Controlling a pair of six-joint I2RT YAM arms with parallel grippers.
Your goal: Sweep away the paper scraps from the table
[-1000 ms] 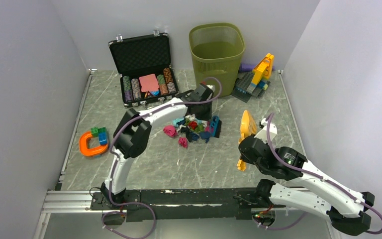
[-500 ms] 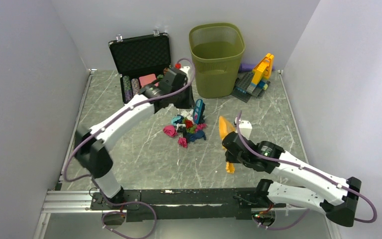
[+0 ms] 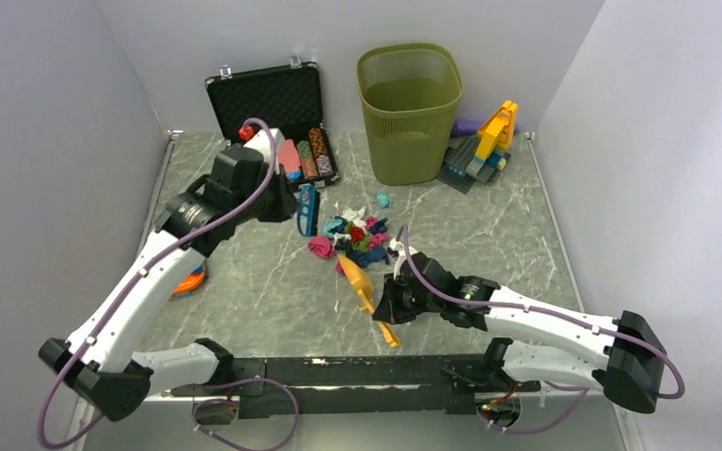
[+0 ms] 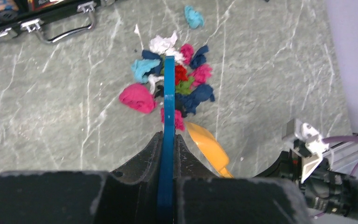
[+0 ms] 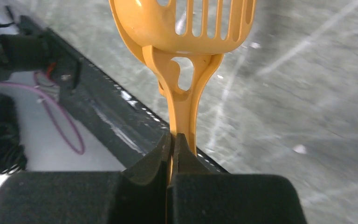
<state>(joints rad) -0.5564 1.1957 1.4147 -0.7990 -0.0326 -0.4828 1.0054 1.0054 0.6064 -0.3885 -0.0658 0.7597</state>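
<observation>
Plain pale walls (image 3: 47,141) on three sides; light even, shadows faint. Green mesh basket (image 3: 410,103) stands against the back wall (image 3: 338,28). Left of the basket, an open black case (image 3: 268,103); right of it, toy bricks (image 3: 484,146). Under the basket, grey-green marbled table (image 3: 273,291), metal rail (image 3: 132,376) at its near edge.

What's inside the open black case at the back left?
The foam-lined black case holds rows of poker chips and a pink piece. The left arm covers the rest of the tray, hiding anything there.
</observation>
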